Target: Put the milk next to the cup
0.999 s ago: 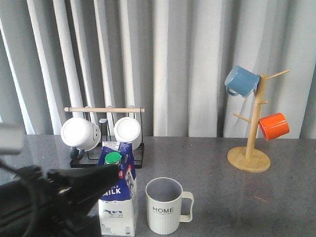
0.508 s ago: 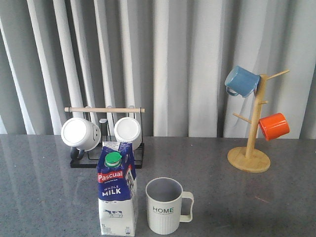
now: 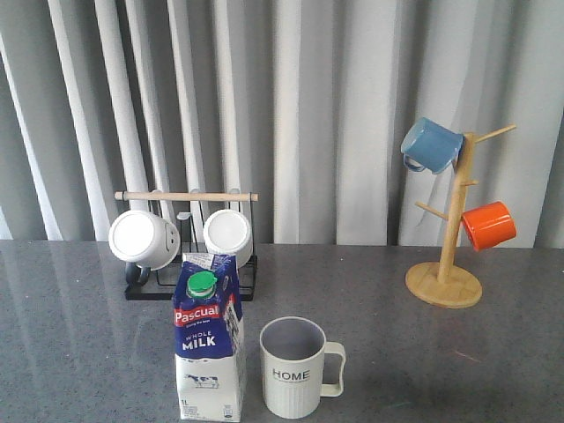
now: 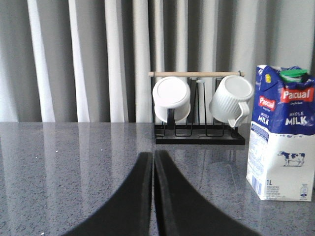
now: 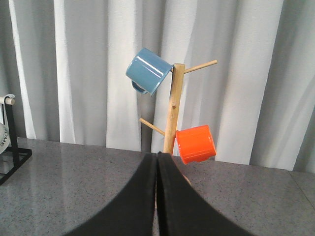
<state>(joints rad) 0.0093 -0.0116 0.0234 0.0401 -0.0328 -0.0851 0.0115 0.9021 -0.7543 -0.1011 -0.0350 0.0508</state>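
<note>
Milk (image 3: 209,350) upright on grey bench (image 3: 458,352), just left of cup (image 3: 294,367), near but not touching. Left end effector (image 4: 153,162) pressed together, gripping nothing, apart from carton. Right end effector (image 5: 157,162) likewise closed, facing wooden mug tree (image 5: 173,110).

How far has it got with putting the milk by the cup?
It looks done: the milk carton stands upright on the table right beside the HOME mug, on the side away from its handle. Nothing is in hand; the left gripper and right gripper are both shut and empty. Nothing appears left.
</note>
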